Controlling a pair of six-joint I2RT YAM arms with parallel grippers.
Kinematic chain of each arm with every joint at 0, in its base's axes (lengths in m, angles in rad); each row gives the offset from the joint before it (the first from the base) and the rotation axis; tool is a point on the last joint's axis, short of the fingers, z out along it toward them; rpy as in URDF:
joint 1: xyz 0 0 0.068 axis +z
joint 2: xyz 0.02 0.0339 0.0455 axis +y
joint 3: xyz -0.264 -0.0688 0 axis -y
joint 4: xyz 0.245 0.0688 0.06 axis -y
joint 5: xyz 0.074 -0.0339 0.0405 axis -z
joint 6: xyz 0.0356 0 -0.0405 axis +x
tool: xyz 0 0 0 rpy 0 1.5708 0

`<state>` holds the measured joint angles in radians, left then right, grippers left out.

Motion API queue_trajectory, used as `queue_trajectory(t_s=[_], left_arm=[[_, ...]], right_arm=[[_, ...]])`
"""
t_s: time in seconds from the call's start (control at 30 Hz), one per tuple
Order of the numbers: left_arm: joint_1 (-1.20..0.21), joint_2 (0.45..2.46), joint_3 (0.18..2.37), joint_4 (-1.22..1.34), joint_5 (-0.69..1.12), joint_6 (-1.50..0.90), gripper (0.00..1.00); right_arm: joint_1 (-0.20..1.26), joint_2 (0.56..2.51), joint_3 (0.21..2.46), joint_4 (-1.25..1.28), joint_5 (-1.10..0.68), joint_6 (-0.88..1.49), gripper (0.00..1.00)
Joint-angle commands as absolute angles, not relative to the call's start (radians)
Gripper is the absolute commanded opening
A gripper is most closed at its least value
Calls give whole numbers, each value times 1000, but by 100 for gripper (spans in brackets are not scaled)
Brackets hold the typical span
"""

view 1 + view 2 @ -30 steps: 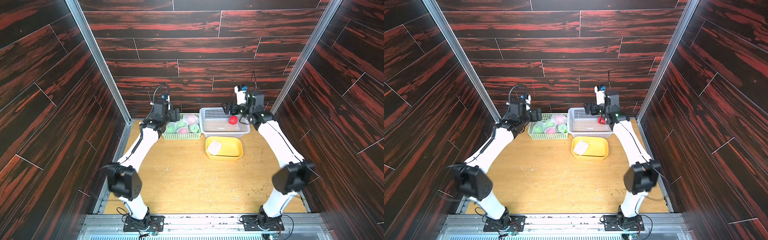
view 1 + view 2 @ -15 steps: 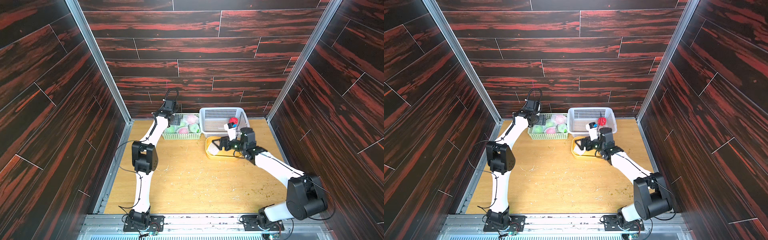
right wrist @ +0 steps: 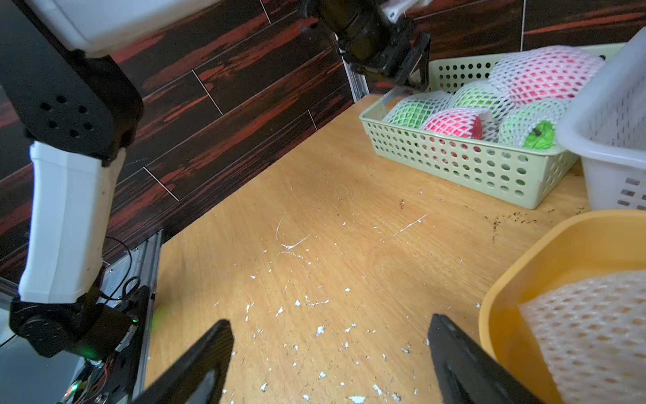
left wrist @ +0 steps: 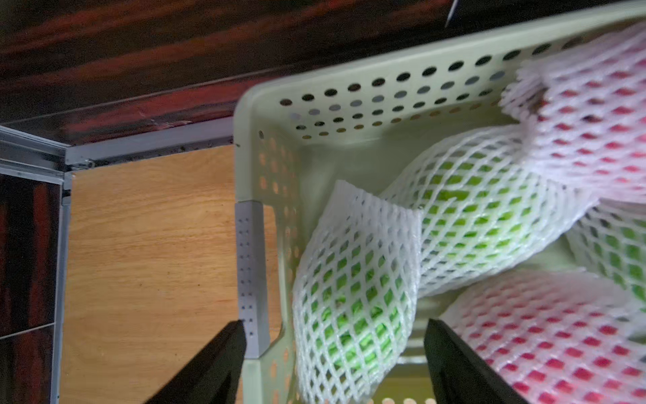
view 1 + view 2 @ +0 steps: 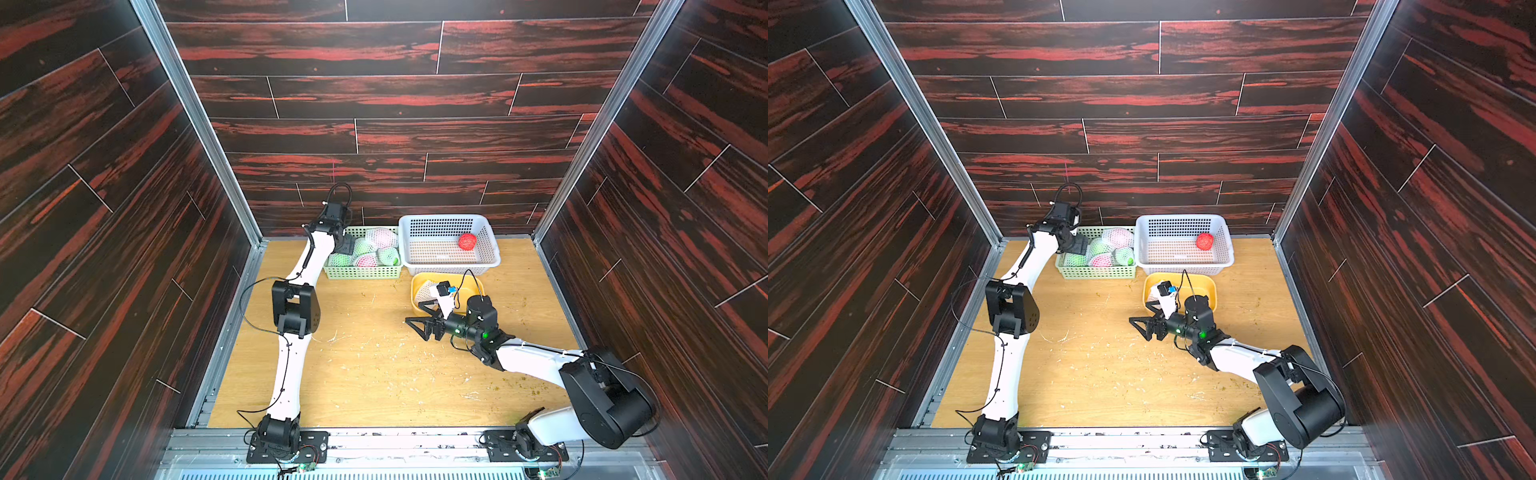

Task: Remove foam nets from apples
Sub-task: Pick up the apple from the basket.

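Observation:
Several apples in white foam nets (image 5: 376,249) lie heaped in the green basket (image 5: 361,272). My left gripper (image 4: 335,321) stands open at that basket's left end. One finger is outside the basket wall, the other inside, with a netted green apple (image 4: 353,290) between them and a gap on each side. A bare red apple (image 5: 467,241) sits in the white basket (image 5: 440,220). One empty foam net (image 3: 587,328) lies in the yellow tray (image 3: 559,252). My right gripper (image 5: 415,322) hangs open over bare table, just in front of the tray's left end, holding nothing.
The green basket (image 5: 1096,272) and white basket (image 5: 1183,220) stand side by side against the back wall, the yellow tray (image 5: 1204,286) just in front of the white one. White foam crumbs (image 3: 297,302) are strewn on the wooden table. Dark walls close in on three sides.
My right gripper has come back from the white basket, past the yellow tray, to the table in front of it. My left gripper has dropped to the green basket's left end around a netted green apple.

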<state>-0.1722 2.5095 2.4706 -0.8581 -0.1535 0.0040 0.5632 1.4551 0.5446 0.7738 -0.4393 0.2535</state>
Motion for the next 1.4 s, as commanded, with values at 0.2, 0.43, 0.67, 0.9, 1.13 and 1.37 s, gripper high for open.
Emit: queue_trajectory(t_s=[0.2,0.43,0.67,0.9,1.13,1.37], left_arm=[[-173,2549,2521,-899,-171,33,80],[-172,2585,2539,-918,-171,26,85],[-172,2607,2537,-908,-158,16,89],[-172,2637,2539,-890,-134,3,88],[-172,2640,2536,-882,-139,3,86],[-172,2659,2537,-873,-141,3,92]], right_arm=[[572,1440,561,818,-412,239,91],[574,1437,566,784,-399,235,90],[574,1436,568,780,-397,240,90],[574,1433,567,775,-395,240,90],[573,1434,568,775,-398,243,89],[574,1433,569,767,-391,244,89]])
